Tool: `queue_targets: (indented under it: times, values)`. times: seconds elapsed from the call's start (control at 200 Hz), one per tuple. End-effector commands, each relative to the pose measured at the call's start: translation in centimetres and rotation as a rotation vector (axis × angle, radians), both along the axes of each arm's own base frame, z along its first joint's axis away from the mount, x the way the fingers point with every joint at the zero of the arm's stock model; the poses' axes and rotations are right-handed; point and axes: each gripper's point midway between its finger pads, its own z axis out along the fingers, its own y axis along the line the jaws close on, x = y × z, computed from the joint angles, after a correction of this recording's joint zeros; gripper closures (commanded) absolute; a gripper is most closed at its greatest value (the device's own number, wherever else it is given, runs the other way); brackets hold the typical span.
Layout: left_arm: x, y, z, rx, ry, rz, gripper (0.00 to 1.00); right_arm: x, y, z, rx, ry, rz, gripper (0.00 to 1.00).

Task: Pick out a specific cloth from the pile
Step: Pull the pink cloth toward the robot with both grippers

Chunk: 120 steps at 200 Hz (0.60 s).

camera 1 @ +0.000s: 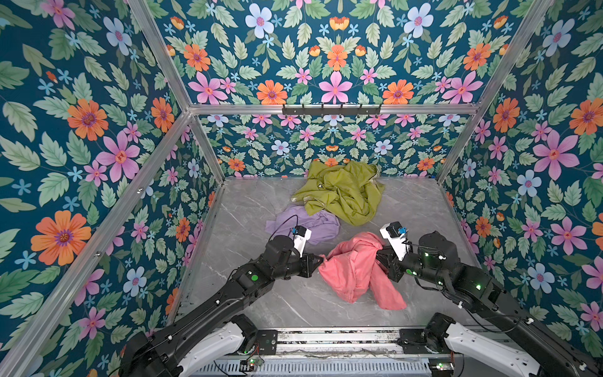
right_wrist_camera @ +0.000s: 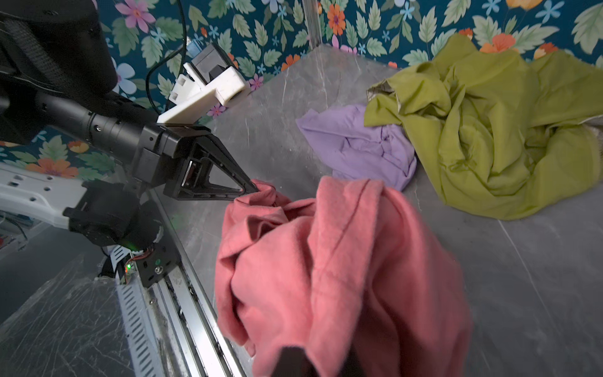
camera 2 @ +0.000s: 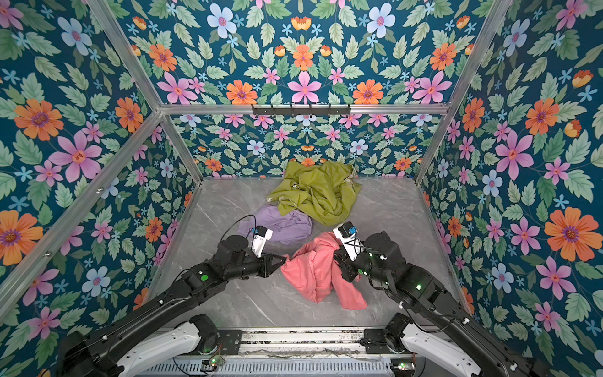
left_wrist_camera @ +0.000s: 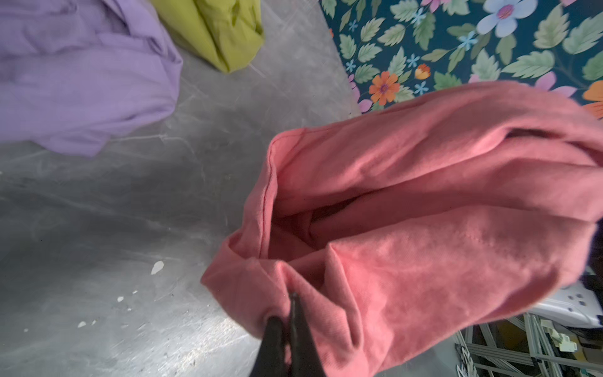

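my left jaws clamped on bunched edge of salmon-pink cloth point(camera 1: 355, 271). my right jaws pinched together on its opposite upper fold (tips buried in fabric in both top views). cloth strung between both, lower folds hanging above grey marbled surface point(camera 1: 248, 209), toward front. rest of pile point(camera 2: 313, 199) behind: lilac cloth point(camera 1: 319, 222) nearest, strip of bare surface between it and pink; olive-green cloth point(camera 1: 346, 192) against back floral wall, overlapping lilac's far edge. left wrist camera point(camera 1: 301, 236) hides lilac's near edge from above.

Lab test booth: aluminium frame point(camera 1: 228, 108), floral walls point(camera 1: 336, 49)
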Motion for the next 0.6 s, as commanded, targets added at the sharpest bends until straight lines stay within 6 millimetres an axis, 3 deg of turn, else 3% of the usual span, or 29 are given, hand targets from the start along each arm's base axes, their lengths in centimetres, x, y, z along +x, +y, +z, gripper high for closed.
queue_targets:
  times: [0.0, 0.22, 0.595]
  values:
    - [0.4, -1.0, -0.6, -0.068, 0.001, 0.005, 1.0, 0.5, 0.2, 0.5, 0.03, -0.048, -0.006, 0.96]
    - [-0.5, -1.6, -6.2, -0.059, 0.097, -0.03, 1.0, 0.5, 1.2, -0.5, 0.027, -0.035, 0.034, 0.97]
    - [-0.3, -2.6, -10.1, -0.023, 0.148, -0.056, 1.0, 1.0, 2.4, -2.4, 0.016, -0.026, 0.072, 1.0]
